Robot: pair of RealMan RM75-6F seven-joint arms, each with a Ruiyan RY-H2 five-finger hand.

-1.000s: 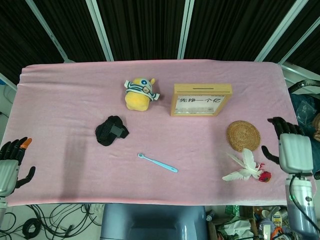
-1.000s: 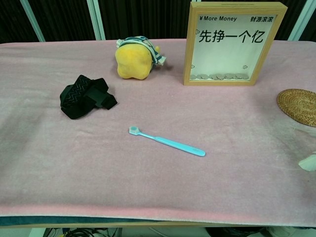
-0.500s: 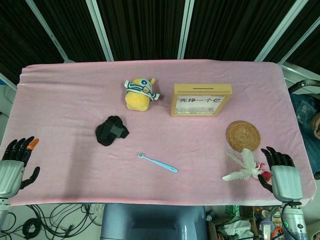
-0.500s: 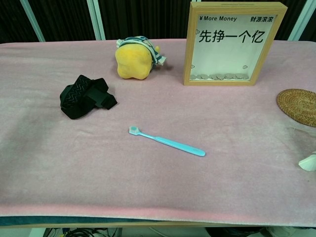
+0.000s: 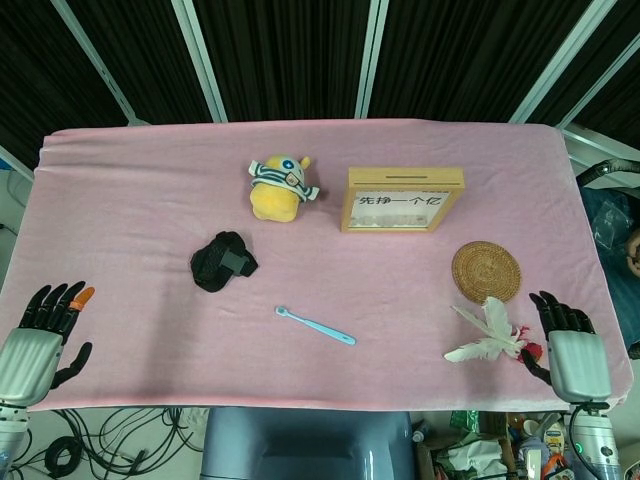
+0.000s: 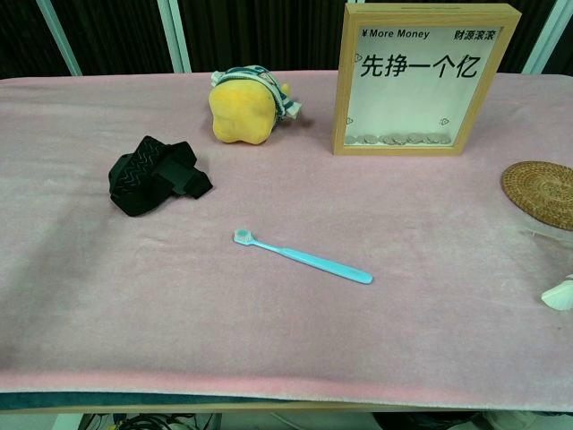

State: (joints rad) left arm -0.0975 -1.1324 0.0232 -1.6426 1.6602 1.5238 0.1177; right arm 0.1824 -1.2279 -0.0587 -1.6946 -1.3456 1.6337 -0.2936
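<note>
The right robot hand (image 5: 574,352) was up beside the round woven straw mat (image 5: 486,270) a second ago. It has dropped to the front edge of the bench (image 5: 150,200) and has hardly moved in the last half second. The left robot hand (image 5: 38,345) has crept a little to the right and a little lower. So the right robot hand looks like it is settling next to the white feather toy with the red tip (image 5: 492,337), and no grab has started.

The right robot hand holds nothing. Its dark fingers (image 5: 560,307) are spread apart and point away from the robot, with the red tip just beside them. The left robot hand is empty too, fingers spread, at the front left corner, well apart from everything.

Further out, near the middle of the pink cloth, lies a light blue plastic toothbrush (image 5: 315,325). Behind it sit a black folded strap (image 5: 222,260), a yellow soft toy (image 5: 278,187) and a wooden coin box frame (image 5: 402,199).
</note>
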